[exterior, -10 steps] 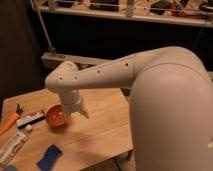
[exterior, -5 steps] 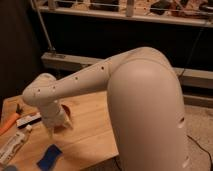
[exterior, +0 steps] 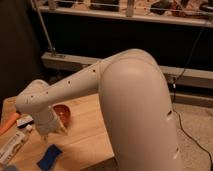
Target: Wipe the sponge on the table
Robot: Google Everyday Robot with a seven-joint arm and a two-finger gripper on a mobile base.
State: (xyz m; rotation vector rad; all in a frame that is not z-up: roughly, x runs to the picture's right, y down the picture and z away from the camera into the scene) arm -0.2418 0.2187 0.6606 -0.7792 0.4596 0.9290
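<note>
1. Bright-blue and flat, the sponge (exterior: 49,156) lies on the light wooden table (exterior: 85,140), close to its near edge and toward the left of the view. Nothing rests on it.
2. We see the gripper (exterior: 52,133) at the end of the white arm (exterior: 75,85), fingers pointing down over the table. It hangs just in front of the orange-red bowl (exterior: 63,114) and to the right of the white tube (exterior: 12,145).
3. Its jaws stand spread apart, and we see nothing between them, so they grip nothing.
4. The relation that counts, as we judge it, is this: the sponge lies on the near side of the jaws, toward the table's front edge and slightly to the left. The two are near but apart, with a strip of bare wood between them.
5. The sponge's longer side seems to run slantwise, from near-left to far-right. Any grasp would have to straddle the shorter way across it. We cannot tell whether the fingers are turned to suit that.
6. We take this scene to fit two stages alike: spread jaws about to come down on the sponge, or jaws that have let it go after the wiping. Nothing on the wood tells us which.
</note>
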